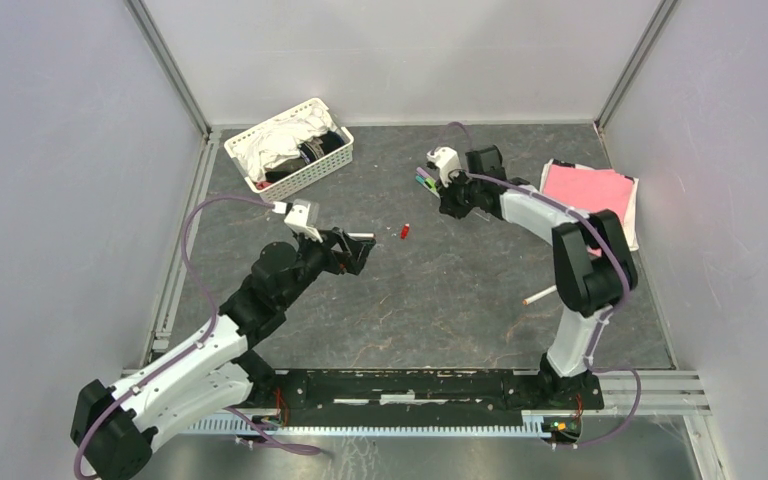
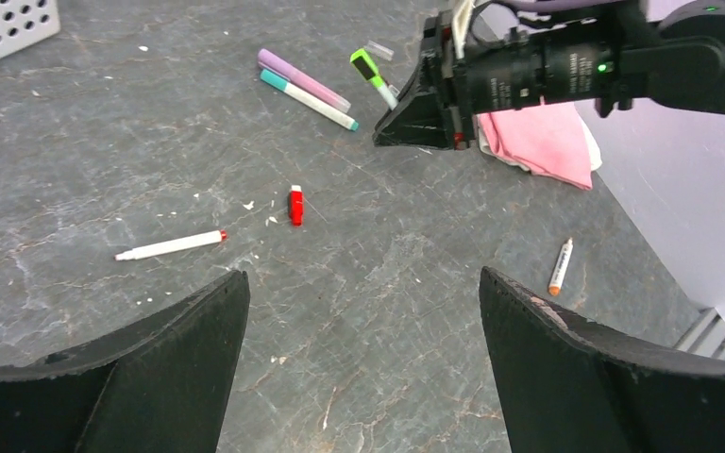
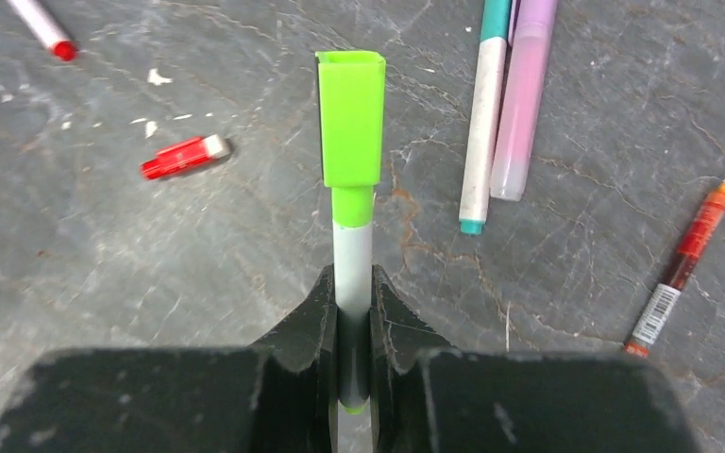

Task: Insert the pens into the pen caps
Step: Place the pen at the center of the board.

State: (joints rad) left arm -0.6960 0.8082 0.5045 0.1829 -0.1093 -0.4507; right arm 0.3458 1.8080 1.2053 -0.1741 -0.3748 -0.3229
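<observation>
My right gripper [image 3: 352, 276] is shut on the pale barrel of a green pen [image 3: 353, 250], whose green cap [image 3: 350, 118] sits on its far end just above the table. It also shows at the back in the top view [image 1: 430, 182]. A teal pen [image 3: 484, 123] and a purple pen [image 3: 527, 104] lie side by side to its left. A red cap [image 2: 295, 205] lies on the table, with a white pen with a red tip [image 2: 170, 245] to its left. My left gripper [image 2: 363, 274] is open and empty, hovering short of the red cap [image 1: 404, 231].
A white pen with an orange end [image 2: 561, 266] lies alone at the right [image 1: 540, 295]. A thin red-orange pen [image 3: 684, 260] lies to the right of the right gripper. A pink cloth [image 1: 590, 195] is at the back right, and a white basket [image 1: 340, 160] of cloths at the back left.
</observation>
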